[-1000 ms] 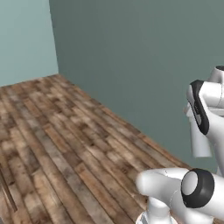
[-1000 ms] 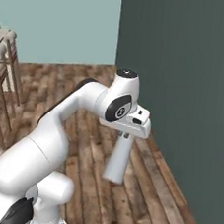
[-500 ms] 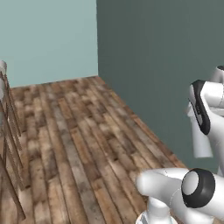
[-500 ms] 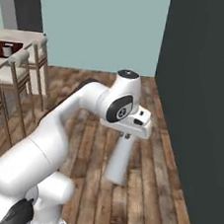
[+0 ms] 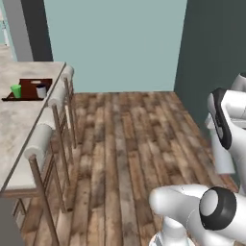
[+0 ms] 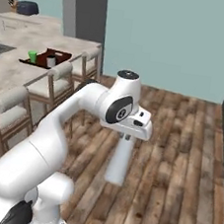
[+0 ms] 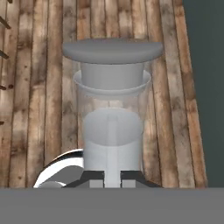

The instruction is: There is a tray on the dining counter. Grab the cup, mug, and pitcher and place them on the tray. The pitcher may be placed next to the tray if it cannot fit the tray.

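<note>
The base has turned, so the counter (image 5: 19, 139) and tray (image 5: 29, 82) now show, far off to the left of the jaws. The jaws are squeezed shut on the pitcher (image 6: 120, 157), hanging below them. The cup (image 5: 17, 91) and mug (image 5: 41, 91) sit on the tray. The floor between is open; stools (image 5: 41, 144) line the counter's edge.

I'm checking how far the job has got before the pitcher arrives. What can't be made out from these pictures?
- Jaws on the pitcher: hand view; its body covers the contact.
- Pitcher's top: right base view, hidden under the hand.
- Mug handle and cup footing on the tray: left base view, too small.
- Dining counter: cut by the left edge.
</note>
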